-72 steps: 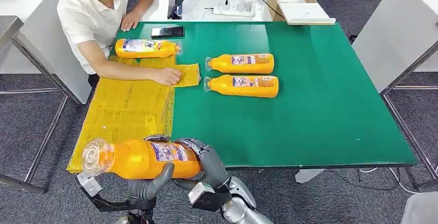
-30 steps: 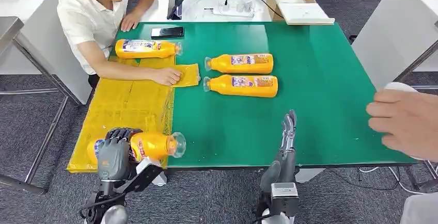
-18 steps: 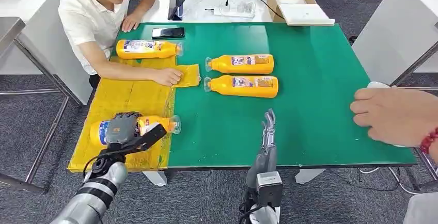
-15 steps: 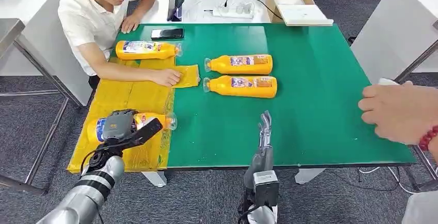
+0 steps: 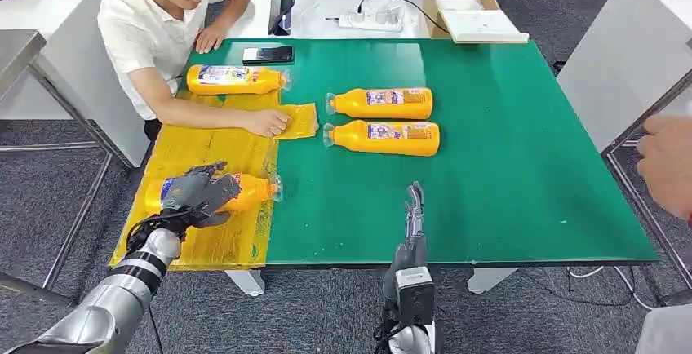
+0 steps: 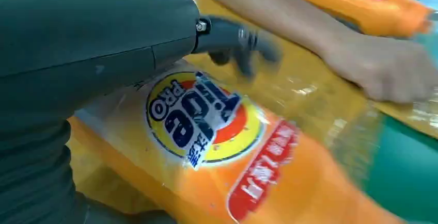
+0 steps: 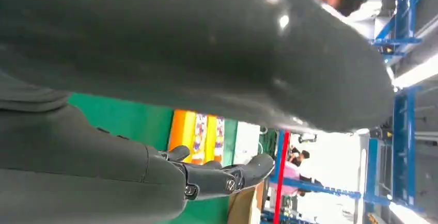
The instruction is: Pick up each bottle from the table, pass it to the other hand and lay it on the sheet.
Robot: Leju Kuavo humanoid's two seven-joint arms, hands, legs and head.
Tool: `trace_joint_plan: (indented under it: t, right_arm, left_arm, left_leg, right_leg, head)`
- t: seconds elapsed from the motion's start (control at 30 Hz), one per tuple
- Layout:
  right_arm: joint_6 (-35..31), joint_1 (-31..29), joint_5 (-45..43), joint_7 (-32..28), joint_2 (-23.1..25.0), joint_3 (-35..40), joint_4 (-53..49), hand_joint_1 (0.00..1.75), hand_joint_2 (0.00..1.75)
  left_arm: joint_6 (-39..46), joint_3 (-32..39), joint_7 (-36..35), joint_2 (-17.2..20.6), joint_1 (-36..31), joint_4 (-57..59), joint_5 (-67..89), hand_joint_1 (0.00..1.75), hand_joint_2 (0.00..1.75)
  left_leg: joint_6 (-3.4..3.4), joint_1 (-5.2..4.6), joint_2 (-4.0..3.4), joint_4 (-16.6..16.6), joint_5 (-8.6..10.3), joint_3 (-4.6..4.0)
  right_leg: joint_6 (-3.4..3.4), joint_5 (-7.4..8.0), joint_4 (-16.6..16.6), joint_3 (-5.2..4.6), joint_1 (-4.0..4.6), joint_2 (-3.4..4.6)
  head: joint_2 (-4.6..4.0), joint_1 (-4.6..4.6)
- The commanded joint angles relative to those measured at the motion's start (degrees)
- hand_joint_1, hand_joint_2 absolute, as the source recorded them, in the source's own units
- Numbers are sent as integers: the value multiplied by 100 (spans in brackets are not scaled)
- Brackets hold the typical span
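Note:
An orange bottle (image 5: 245, 192) lies on its side on the yellow sheet (image 5: 204, 158) near the table's front left, cap toward the green mat. My left hand (image 5: 198, 191) sits over its label end with fingers splayed, no longer wrapped around it. In the left wrist view the bottle's label (image 6: 206, 126) lies under my left hand (image 6: 93, 33), whose fingers (image 6: 243, 41) reach past it. My right hand (image 5: 414, 207) stands over the front edge with straight fingers, holding nothing. Two more bottles (image 5: 382, 102) (image 5: 383, 137) lie mid-table; a third (image 5: 235, 79) rests at the sheet's far end.
A seated person presses a hand (image 5: 265, 120) on the sheet's far part. Another person's hand (image 5: 667, 162) shows at the right edge. A phone (image 5: 268, 55) lies on the green table (image 5: 522, 150); a cardboard box (image 5: 469, 7) stands behind it.
My left hand has set the bottle down on the sheet and spread its fingers off it. The right hand stayed near the front edge. The person's hand on the right drew back.

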State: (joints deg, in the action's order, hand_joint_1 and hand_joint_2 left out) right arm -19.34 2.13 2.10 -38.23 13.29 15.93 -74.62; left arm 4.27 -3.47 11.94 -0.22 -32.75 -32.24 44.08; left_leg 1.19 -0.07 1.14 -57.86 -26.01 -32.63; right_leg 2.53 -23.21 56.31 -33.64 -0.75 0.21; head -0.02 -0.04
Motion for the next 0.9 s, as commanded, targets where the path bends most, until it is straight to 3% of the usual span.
trace_joint_plan:
  t: [0.03,0.23,0.33,0.37,0.4,0.47,0.5,0.6,0.77,0.9]
  right_arm:
    - [-38,-239,15,-177,-130,17,449,0,0]
    - [1,-252,21,-177,-147,45,513,0,0]
    - [-36,-219,26,-177,-186,57,433,0,0]
    - [-60,-200,39,-177,-192,50,441,0,0]
    - [-42,-160,77,-177,-176,23,405,0,0]
    - [-114,-90,68,-177,-183,88,343,0,0]
    - [-218,-71,67,-177,-161,122,397,0,0]
    - [-291,-86,64,-177,-175,249,460,0,0]
    - [-375,-104,53,-177,-212,324,475,0,0]
    - [-677,-7,11,-177,-292,331,399,0,0]
  left_arm:
    - [-1092,-109,522,110,711,-617,-1072,0,175]
    - [-946,-207,604,12,859,-901,-1277,0,175]
    - [-411,-257,916,-118,1087,-1500,-1678,0,175]
    - [103,-236,1110,-187,1262,-1873,-1811,0,175]
    - [1367,8,1763,-420,1533,-2393,-1821,0,175]
    - [2249,139,2181,-677,1865,-3097,-1945,0,175]
    - [2728,279,2710,-923,2119,-3737,-2491,0,175]
    - [3573,-93,2806,-913,2476,-4882,-2639,0,175]
    - [3573,-25,2806,-1037,2593,-5302,-2562,0,175]
    - [3573,-217,2806,-1590,3177,-6633,-2722,0,175]
  left_leg:
    - [-6,4,-21,14,5,12]
    - [-6,-5,-16,12,3,17]
    - [-8,-3,-16,15,2,16]
    - [-3,-6,-7,9,-1,19]
    - [-6,-3,-13,11,-1,14]
    - [-3,-4,-14,8,-3,8]
    - [-1,-3,-9,2,-4,-1]
    - [0,1,-13,-12,-10,-46]
    - [-3,4,-18,-11,-17,-52]
    - [0,-1,-7,-8,-15,-69]
  right_leg:
    - [-4,8,-18,12,5,9]
    - [-6,5,-14,20,-2,-4]
    - [-9,4,-16,17,1,-5]
    - [-3,-2,-10,21,-3,-11]
    - [-7,1,-13,16,0,-8]
    - [-5,-2,-9,9,-1,-8]
    - [-1,-4,-5,-3,0,-13]
    - [0,-9,3,-48,4,-20]
    - [-3,-9,-2,-49,8,-4]
    - [2,-6,-4,-65,2,-10]
  head:
    - [2,4]
    - [2,4]
    - [2,2]
    - [2,4]
    - [2,4]
    - [2,4]
    - [2,2]
    - [2,4]
    - [2,4]
    - [2,4]
